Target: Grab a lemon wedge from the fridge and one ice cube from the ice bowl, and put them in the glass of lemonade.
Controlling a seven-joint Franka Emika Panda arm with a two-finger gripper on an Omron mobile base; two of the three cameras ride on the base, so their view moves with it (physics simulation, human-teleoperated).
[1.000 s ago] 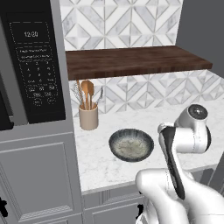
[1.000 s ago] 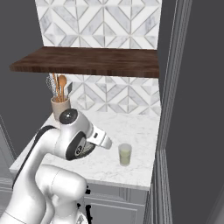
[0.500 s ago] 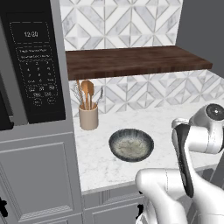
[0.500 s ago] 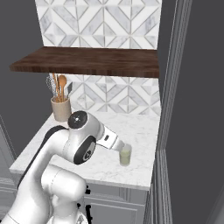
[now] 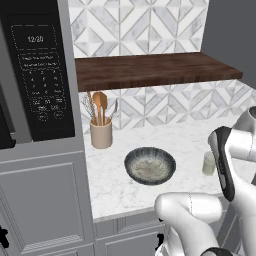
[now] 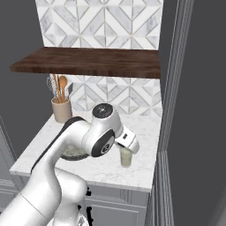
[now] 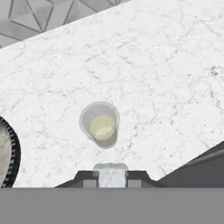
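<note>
The end effector [image 7: 111, 174] hangs above the white marble surface [image 7: 166, 78], close over the glass of lemonade [image 7: 100, 124]. Its two dark fingertips [image 7: 87, 179] are clamped on a small pale, whitish block that sits between them; what that block is cannot be told from its look alone.

The glass of lemonade [image 6: 126, 158] stands upright on the surface, near the right-hand end, beside the tall dark grey panel of the fridge [image 6: 170, 88]. In the right base view the arm's wrist housing sits just over its rim. The liquid inside is pale yellow-green.

The ice bowl [image 5: 150, 165] rests on the surface to the left of the glass [image 5: 209, 163], apart from it, with bare marble between them. Its dark rim [image 7: 13, 153] shows at the left edge of the hand view.

A beige utensil crock [image 5: 101, 132] with wooden spoons stands against the patterned tile wall, well behind the bowl. A dark wooden shelf [image 5: 150, 70] overhangs the rear of the surface, limiting room above.

The microwave [image 5: 42, 75] at left shows "12:20" on its display; the keypad markings are too small to read.
</note>
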